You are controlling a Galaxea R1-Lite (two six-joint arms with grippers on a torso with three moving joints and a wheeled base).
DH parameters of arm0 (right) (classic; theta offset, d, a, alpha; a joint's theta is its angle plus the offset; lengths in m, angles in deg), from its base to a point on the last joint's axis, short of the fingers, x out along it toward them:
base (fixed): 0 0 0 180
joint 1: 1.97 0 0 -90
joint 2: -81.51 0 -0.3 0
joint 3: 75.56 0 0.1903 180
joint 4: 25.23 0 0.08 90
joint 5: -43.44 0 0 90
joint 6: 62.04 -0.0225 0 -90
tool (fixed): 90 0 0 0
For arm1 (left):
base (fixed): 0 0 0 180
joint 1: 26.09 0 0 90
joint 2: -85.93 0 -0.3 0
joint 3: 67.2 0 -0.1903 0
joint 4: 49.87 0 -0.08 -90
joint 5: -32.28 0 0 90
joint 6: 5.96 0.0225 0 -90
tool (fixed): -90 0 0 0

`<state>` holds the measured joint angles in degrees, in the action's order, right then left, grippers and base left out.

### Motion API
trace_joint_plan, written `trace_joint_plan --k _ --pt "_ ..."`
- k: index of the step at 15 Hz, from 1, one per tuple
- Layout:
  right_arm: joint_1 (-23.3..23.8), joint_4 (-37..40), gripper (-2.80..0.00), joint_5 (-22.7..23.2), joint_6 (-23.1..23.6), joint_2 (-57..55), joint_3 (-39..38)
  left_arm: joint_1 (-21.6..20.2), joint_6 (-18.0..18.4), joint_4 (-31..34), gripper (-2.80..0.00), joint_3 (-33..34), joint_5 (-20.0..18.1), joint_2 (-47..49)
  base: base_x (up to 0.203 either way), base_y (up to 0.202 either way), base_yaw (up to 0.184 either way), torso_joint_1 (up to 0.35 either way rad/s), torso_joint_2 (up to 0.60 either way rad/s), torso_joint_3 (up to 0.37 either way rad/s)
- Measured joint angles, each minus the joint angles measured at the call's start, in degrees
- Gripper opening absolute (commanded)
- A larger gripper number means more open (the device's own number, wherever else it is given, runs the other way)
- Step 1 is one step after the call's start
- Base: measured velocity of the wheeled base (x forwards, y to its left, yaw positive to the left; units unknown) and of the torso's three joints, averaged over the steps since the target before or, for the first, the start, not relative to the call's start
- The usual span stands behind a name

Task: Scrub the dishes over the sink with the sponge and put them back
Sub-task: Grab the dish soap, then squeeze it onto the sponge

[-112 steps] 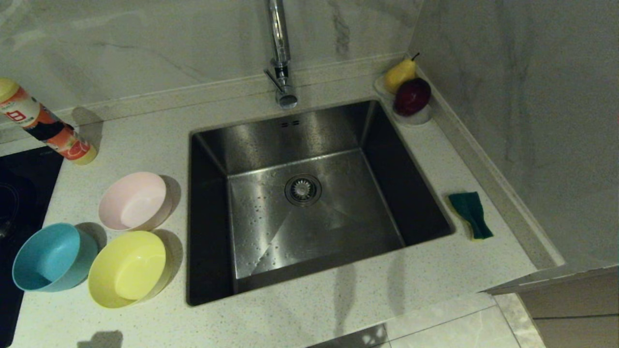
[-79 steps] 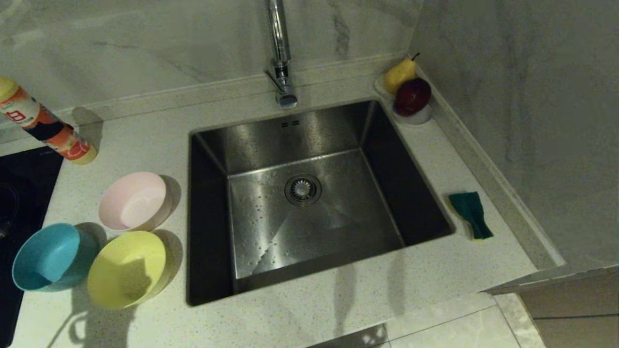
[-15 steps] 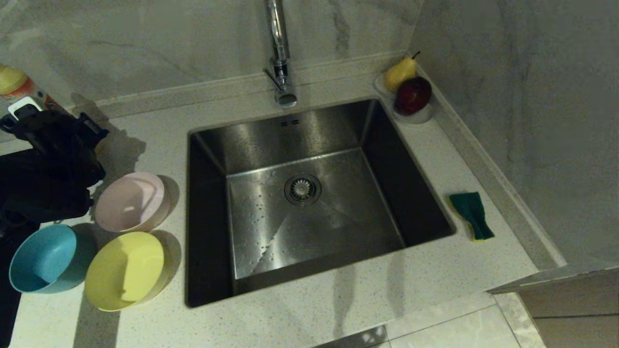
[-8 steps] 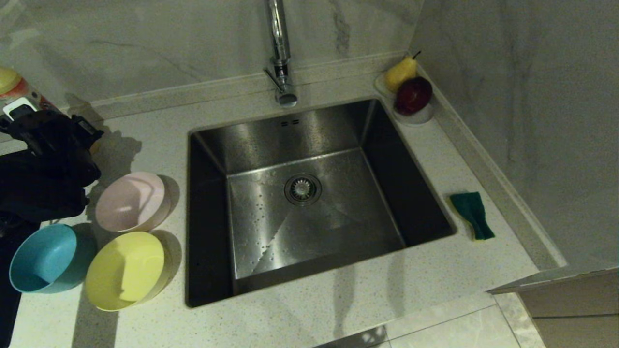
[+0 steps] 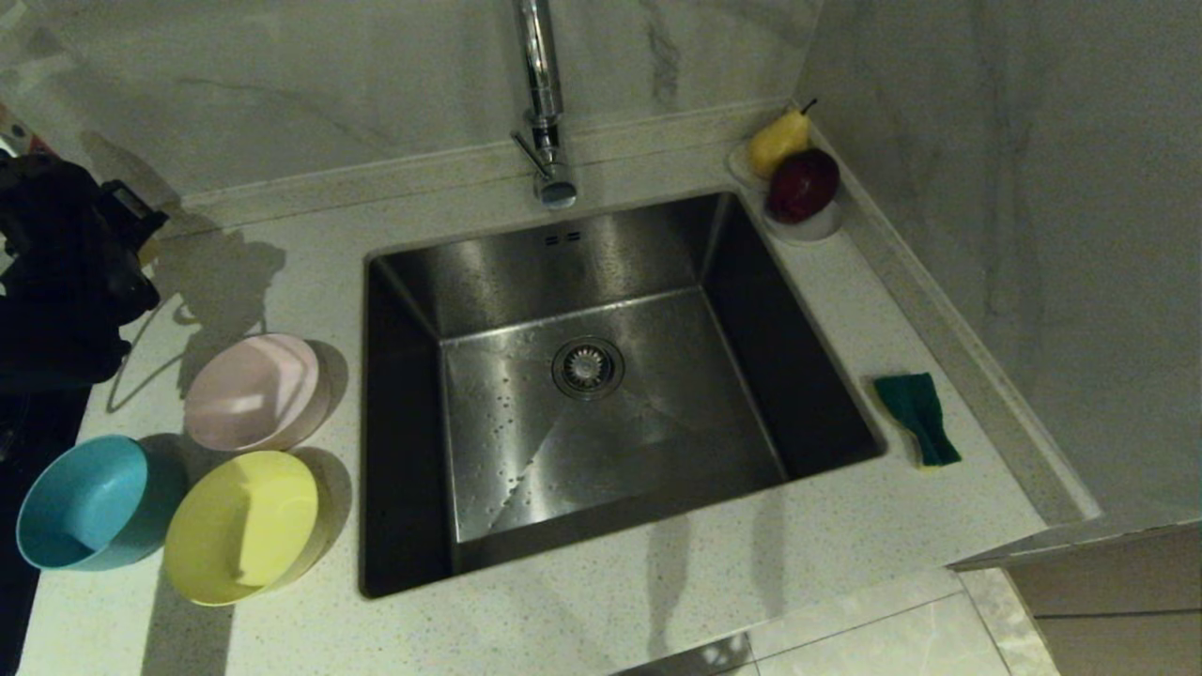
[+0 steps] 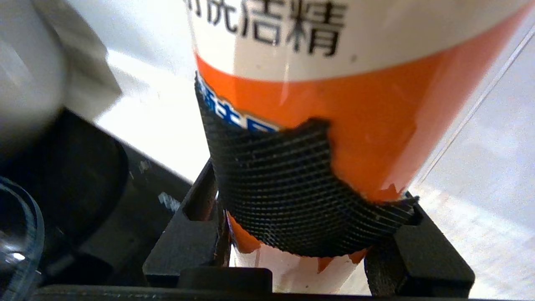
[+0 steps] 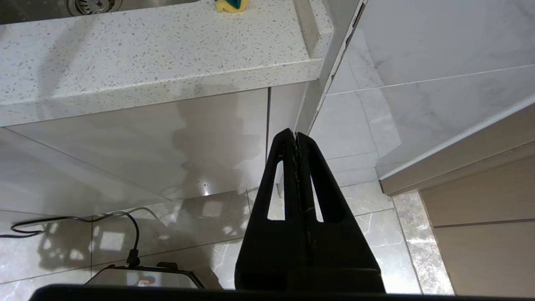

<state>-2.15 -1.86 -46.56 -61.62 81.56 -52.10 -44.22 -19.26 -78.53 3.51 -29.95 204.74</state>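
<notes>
The left gripper [image 6: 301, 251] has closed onto the bottle [image 6: 317, 125] and holds it between both jaws, gripping the black mesh band near its base. In the head view the arm [image 5: 66, 272] has moved out past 10 o'clock of the sink [image 5: 601, 394], taking the bottle off its earlier spot on the counter [image 5: 582, 610]; only a sliver of it shows at the frame's left edge. Going by its label, I judge this is soap being fetched before any scrubbing starts.

The 3 bowls are untouched at 9 o'clock of the sink: pink [image 5: 254, 392], yellow [image 5: 242, 526] and blue [image 5: 89, 502]. The sponge [image 5: 917, 416] lies green face up on the counter at 3 o'clock, not yet picked up. The right gripper [image 7: 296, 138] hangs pressed shut beyond the counter edge, parked.

The bottle's label is white above orange, with large black Chinese characters; "洁精" reads clearly, and the characters before it are cut off. Small blue print beneath is hidden by the mesh.
</notes>
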Motion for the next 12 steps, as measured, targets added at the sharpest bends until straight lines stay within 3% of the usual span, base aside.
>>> trace_joint_plan --k 5,9,12 --pt "0.00 0.02 -2.80 0.00 -0.01 0.00 0.00 0.21 -0.06 7.40 -2.80 -0.11 -0.02 -8.77 0.000 0.000 0.000 0.000 0.00 0.000" --pt "0.02 0.00 -2.80 0.00 0.02 0.00 0.00 2.16 0.11 19.26 -2.80 0.12 -0.55 -19.89 0.000 0.000 0.000 0.000 0.00 0.000" --pt "0.00 0.02 -2.80 0.00 0.00 0.00 0.00 6.29 0.57 28.15 -2.80 0.42 -0.71 -28.32 0.000 0.000 0.000 0.000 0.00 0.000"
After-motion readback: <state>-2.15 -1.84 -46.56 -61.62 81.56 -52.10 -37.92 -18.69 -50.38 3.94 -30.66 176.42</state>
